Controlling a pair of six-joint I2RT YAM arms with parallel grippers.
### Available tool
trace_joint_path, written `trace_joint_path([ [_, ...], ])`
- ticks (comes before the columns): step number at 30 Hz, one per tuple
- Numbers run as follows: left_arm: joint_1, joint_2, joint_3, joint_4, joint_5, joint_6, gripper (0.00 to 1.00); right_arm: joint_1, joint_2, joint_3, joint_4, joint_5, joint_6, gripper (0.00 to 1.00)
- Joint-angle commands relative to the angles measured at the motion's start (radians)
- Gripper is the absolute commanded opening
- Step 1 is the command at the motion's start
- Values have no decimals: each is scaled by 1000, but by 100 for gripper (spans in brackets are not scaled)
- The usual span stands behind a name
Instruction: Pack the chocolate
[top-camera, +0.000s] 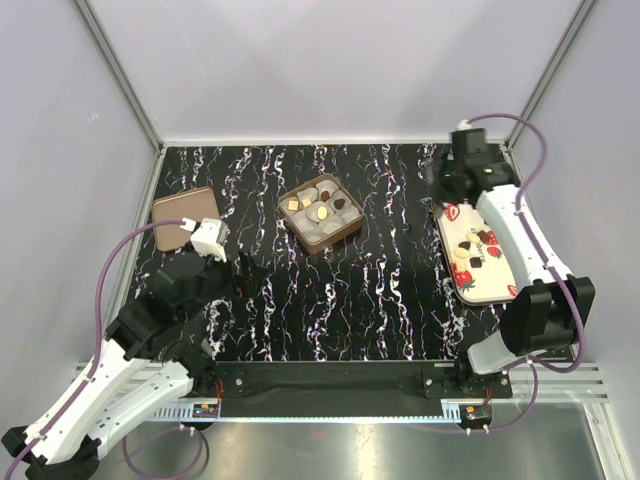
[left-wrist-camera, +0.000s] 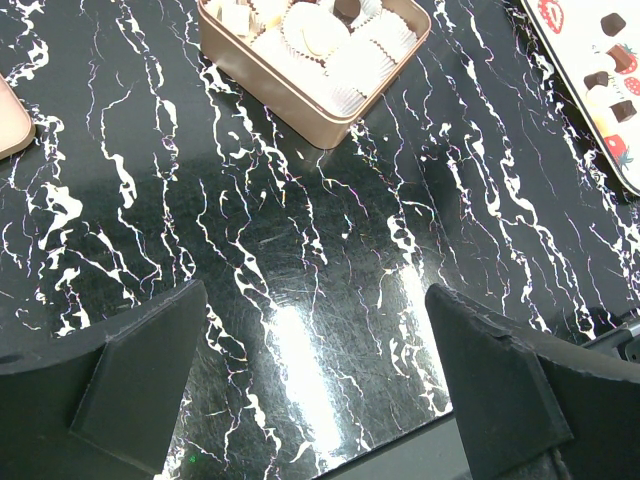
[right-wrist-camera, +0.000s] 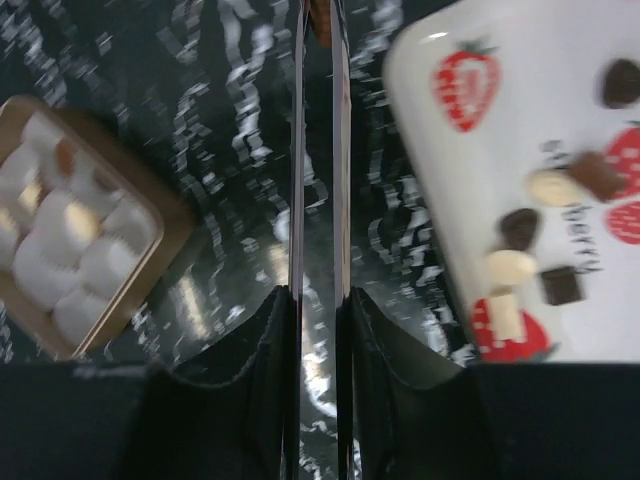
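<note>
1. Hovering well above the table (left-wrist-camera: 300, 250), the left end effector (left-wrist-camera: 320, 385) has its jaws spread wide with nothing between them. It looks idle to me, though a careless push down and forward would shove the box ahead of it.
2. Ahead of that end effector sits the gold box (left-wrist-camera: 270, 95). A few packed pieces (top-camera: 322, 211) lie in its white paper cups (left-wrist-camera: 310, 35). The lid (top-camera: 178, 212) lies off to the end effector's left.
3. Farther off, the right end effector (right-wrist-camera: 319, 40) has its thin fingers drawn almost together. A small brown piece (right-wrist-camera: 320, 18) seems pinched at the very tips, though the view is blurred.
4. A hold that slight could let go, I'd say. Dropped on the dark table, the piece would be hard to find. Released off-centre, it might land on an occupied cup or on the box rim to the end effector's left.
5. To the right of that end effector, the remaining chocolate (right-wrist-camera: 520, 228) lies loose on the strawberry tray (right-wrist-camera: 480, 150). The pieces are crowded enough that a later pick might nudge a neighbour.
6. The table is glossy black with white veining and glare. Beyond it stand pale walls (top-camera: 330, 60) and metal frame posts (top-camera: 120, 75).
</note>
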Motion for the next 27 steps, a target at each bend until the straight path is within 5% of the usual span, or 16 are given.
trace_joint_path([
  [1, 1, 2, -4, 44, -3, 13, 99, 134, 8, 55, -10, -9, 37, 27],
  [12, 1, 1, -4, 45, -11, 11, 99, 573, 202, 160, 78, -10, 115, 27],
  [27, 1, 1, -4, 47, -6, 13, 99, 716, 319, 212, 100, -29, 92, 30],
])
